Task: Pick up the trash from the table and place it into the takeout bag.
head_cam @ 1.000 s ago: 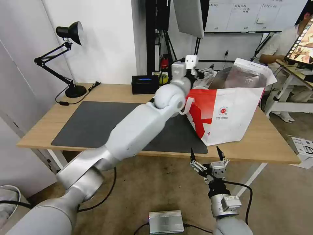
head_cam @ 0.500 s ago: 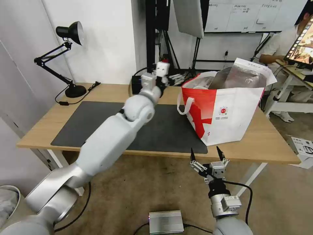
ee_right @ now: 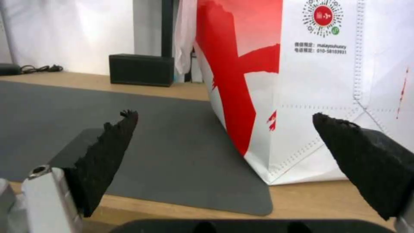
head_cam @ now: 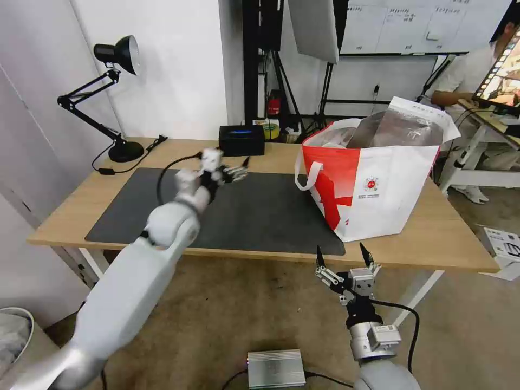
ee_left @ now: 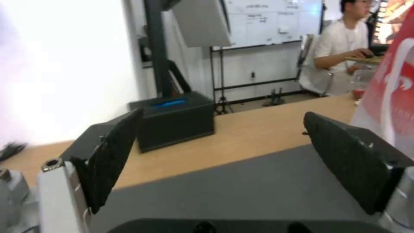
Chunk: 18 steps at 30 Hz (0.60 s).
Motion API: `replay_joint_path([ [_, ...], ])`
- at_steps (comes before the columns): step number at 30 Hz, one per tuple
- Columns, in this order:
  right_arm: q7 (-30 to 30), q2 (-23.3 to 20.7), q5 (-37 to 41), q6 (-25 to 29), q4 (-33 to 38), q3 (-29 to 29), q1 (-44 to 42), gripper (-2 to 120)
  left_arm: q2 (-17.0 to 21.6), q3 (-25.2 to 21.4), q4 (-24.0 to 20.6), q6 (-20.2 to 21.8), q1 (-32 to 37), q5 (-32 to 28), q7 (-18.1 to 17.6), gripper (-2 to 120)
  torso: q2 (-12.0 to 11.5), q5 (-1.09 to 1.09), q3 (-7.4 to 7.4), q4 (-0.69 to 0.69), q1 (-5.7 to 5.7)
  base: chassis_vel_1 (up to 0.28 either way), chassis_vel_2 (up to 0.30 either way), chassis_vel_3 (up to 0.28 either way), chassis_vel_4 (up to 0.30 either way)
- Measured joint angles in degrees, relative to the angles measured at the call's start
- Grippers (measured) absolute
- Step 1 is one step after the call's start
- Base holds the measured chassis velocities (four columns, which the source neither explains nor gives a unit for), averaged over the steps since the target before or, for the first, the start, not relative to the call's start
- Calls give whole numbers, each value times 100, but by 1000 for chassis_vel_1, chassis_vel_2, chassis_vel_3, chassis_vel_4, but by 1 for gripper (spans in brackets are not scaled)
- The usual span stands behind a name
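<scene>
The takeout bag, white and red with a foil lining, stands open on the right part of the table. A pale shape lies inside its mouth; I cannot tell what it is. The trash is hidden from view. My left gripper hovers open and holds nothing over the back of the dark grey mat, left of the bag. The left wrist view has that gripper facing the black box, with the bag at its side. My right gripper waits open in front of the table's front edge, and in its own wrist view it faces the bag.
A black box stands at the table's back edge behind the mat. A black desk lamp is at the back left corner with its cord. A silver box lies on the floor in front of me.
My left arm has swung back from the bag's mouth, leftward and down, to over the mat. The right arm has not moved.
</scene>
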Motion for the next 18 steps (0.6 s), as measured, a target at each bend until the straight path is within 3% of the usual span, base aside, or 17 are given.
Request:
replay_joint_path([
  [8,0,0,0,0,0,0,0,100,-41,-1020,-577,-325,1260,290,228,100,0,0,0,0,-1,0,0,0,0],
  [12,0,0,0,0,0,0,0,100,-99,-1205,-717,-417,1529,368,287,100,0,0,0,0,-1,0,0,0,0],
  [18,0,0,0,0,0,0,0,100,-350,-1827,-1198,-639,2487,676,511,100,0,0,0,1,-1,0,0,0,0],
])
